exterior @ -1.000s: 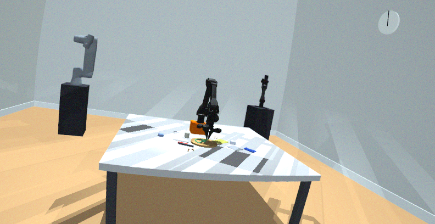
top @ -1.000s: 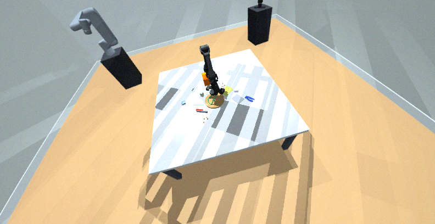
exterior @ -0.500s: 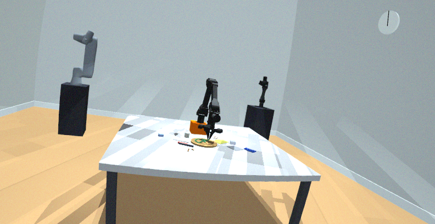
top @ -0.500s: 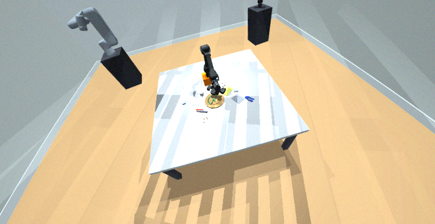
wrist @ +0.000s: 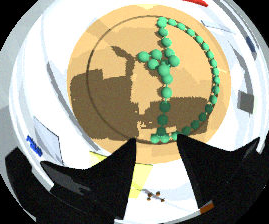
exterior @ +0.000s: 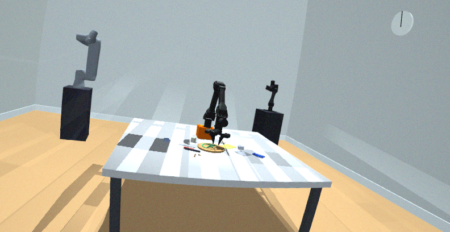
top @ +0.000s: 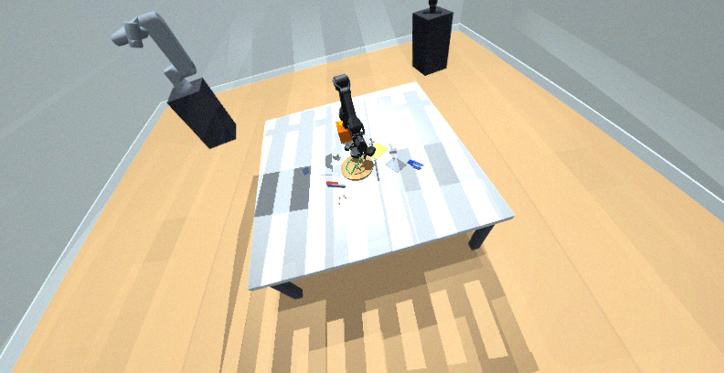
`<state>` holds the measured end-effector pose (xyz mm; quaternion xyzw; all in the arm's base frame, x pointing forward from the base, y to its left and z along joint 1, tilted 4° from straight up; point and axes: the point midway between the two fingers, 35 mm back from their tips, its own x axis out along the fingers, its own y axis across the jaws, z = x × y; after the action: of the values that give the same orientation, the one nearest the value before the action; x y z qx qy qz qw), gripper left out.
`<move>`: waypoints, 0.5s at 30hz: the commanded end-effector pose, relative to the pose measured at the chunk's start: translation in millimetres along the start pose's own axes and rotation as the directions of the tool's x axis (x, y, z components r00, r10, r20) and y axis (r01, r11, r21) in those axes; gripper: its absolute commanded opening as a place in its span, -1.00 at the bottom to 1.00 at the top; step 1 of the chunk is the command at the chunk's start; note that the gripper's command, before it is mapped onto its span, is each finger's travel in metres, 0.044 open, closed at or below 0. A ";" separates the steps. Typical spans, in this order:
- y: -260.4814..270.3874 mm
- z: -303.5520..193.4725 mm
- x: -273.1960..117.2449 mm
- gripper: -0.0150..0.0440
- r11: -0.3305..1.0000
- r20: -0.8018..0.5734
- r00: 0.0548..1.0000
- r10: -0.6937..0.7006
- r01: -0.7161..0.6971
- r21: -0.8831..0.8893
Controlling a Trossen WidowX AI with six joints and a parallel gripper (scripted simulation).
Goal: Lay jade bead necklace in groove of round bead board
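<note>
The round wooden bead board (top: 365, 174) (exterior: 211, 150) (wrist: 79, 62) lies on the table. The jade bead necklace (exterior: 206, 145) (wrist: 216, 80) is on it. In the wrist view one strand follows the groove's right arc from top to bottom; the other runs down the middle, with several beads bunched to its left. The groove's left half is bare. My gripper (exterior: 216, 143) (wrist: 157, 138) is partly open, low over the board's edge nearest the arm. The necklace's lower end shows between the fingertips, with gaps at both sides. Exact fingertip height cannot be told.
A yellow sheet (top: 378, 150) (exterior: 228, 146) (wrist: 142, 177) lies beside the board. An orange box (top: 343, 133) (exterior: 203, 131) stands by the arm's base. A red and dark pen-like item (top: 332, 183) (exterior: 191, 149) and a blue item (top: 415, 164) (exterior: 258, 155) (wrist: 34, 145) lie farther out.
</note>
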<state>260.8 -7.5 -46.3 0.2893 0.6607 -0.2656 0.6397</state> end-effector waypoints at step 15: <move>-1.1 -1.0 -3.3 1.00 1.000 -0.010 1.000 -0.005 0.006 0.005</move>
<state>258.9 -8.0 -43.8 0.2888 0.6642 -0.2679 0.6354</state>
